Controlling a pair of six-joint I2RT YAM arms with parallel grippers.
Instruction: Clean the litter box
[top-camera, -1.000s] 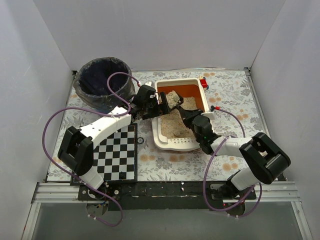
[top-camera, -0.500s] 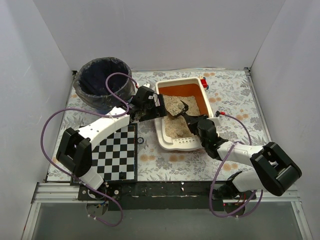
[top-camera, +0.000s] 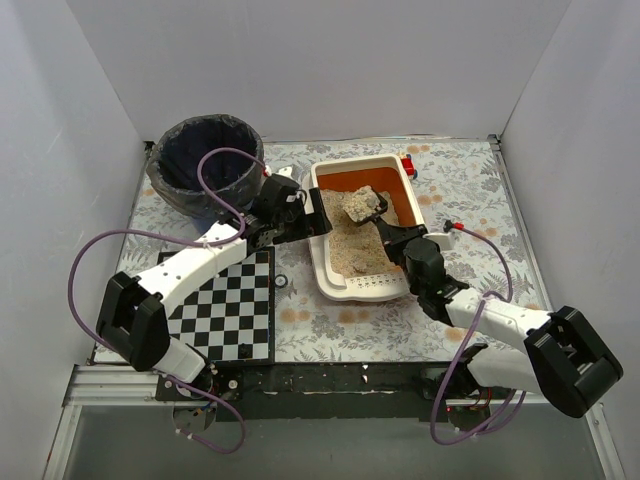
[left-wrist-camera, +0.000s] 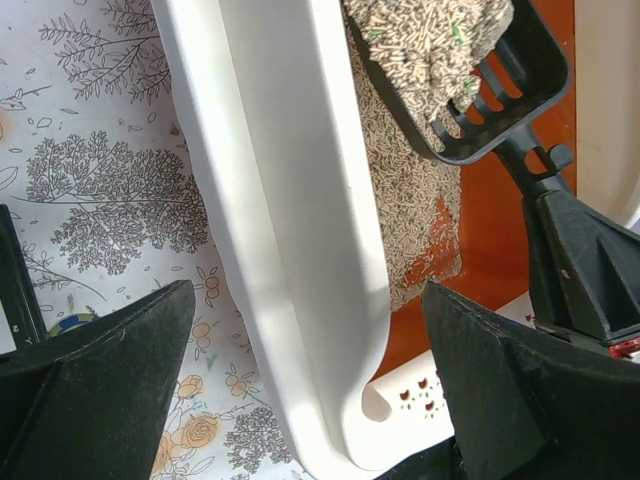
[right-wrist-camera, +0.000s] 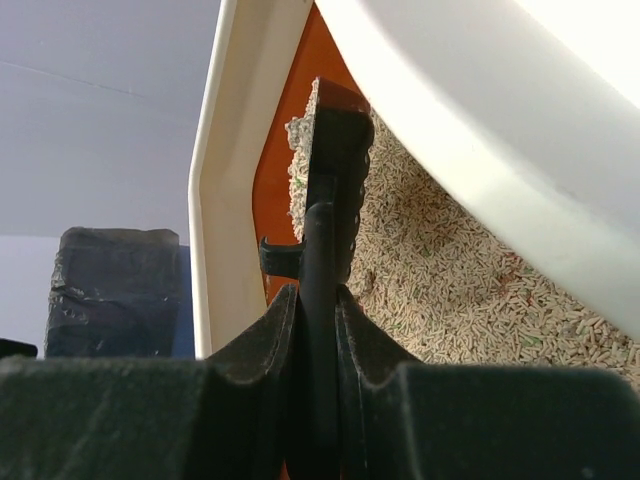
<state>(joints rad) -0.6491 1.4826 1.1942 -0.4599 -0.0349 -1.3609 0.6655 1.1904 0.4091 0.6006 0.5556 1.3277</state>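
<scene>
The floral-patterned surface (top-camera: 470, 190) carries the shallow cream-white plastic litter box (top-camera: 322, 262) with its orange floor. The box lies just right of centre, with its slotted ledge toward the arms. Its near end has swung a little to the right over the last second. The round blue bin (top-camera: 205, 165), lined with a dark bag, stands at the far left, near the box but apart from it, and has not moved.

The main change is the black slotted plastic scoop (top-camera: 362, 203). A second ago it lay nearer the left wall, down in the beige litter (top-camera: 355, 255). Now it sits further toward the far right of the box with a heap of pellets on it. In the left wrist view it appears lifted clear of the bed, with bare orange floor beside it. The right arm has moved only a little to get there. The right tool (right-wrist-camera: 315, 310) is clamped narrow on the scoop's handle.

The left tool (top-camera: 315, 225) has shifted only slightly along the box's left wall. It stands wide, with one finger (left-wrist-camera: 100, 390) outside the wall and the other inside. I cannot tell whether either pad touches the plastic.

I judge that one scoopful is up and draining, so the carry to the bin comes next. That path runs leftward over the box wall and across the left arm. The scoop should stay level on the way, or pellets may drop onto the surface.
</scene>
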